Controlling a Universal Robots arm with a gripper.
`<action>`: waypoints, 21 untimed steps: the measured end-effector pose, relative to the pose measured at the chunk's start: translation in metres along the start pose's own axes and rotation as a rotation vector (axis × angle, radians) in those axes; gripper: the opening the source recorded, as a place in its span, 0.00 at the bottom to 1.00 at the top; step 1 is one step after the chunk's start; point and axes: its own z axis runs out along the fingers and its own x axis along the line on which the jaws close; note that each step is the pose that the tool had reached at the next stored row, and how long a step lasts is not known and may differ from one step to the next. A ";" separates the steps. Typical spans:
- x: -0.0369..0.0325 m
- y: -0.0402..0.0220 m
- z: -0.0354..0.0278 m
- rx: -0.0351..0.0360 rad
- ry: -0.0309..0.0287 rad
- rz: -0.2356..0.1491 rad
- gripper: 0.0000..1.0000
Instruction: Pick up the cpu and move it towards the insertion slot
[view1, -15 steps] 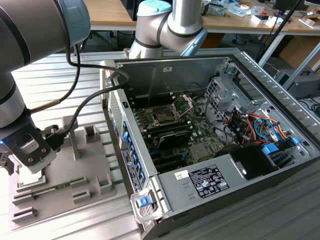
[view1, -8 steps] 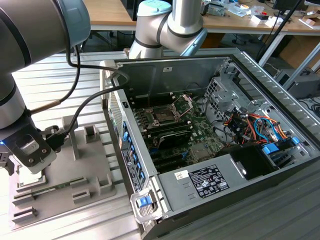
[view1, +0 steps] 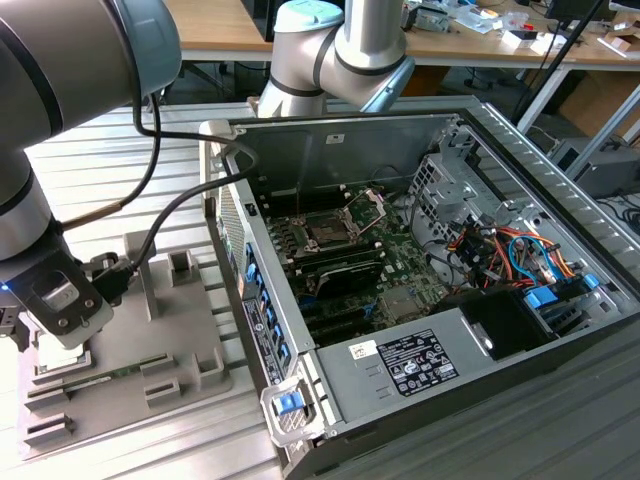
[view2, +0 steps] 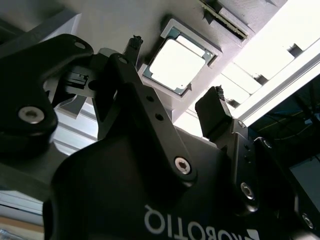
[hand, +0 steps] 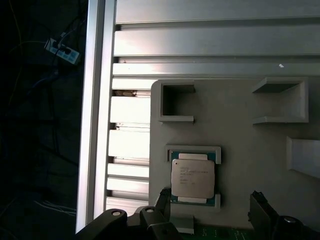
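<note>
2 fingers (view2: 214, 115) of gripper (hand: 210, 196) spread apart, jaws open, nothing gripped. cpu (hand: 193, 178) seated flat in square recess of grey tray (hand: 240, 130), silvery top up. In both wrist views cpu lies between the 2 finger lines, beyond tips, 1 tip just beside cpu corner. Exterior view: arm over tray at exterior view's left; insertion slot (view1: 330, 228) well apart, on green board inside open computer case (view1: 480, 130)
</note>
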 end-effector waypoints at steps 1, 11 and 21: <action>0.0000 0.0000 0.0003 0.0000 0.0000 0.000 0.72; 0.0000 -0.0001 0.0030 0.0000 0.0000 0.000 0.72; 0.0000 -0.0002 0.0053 0.0000 0.0000 0.000 0.72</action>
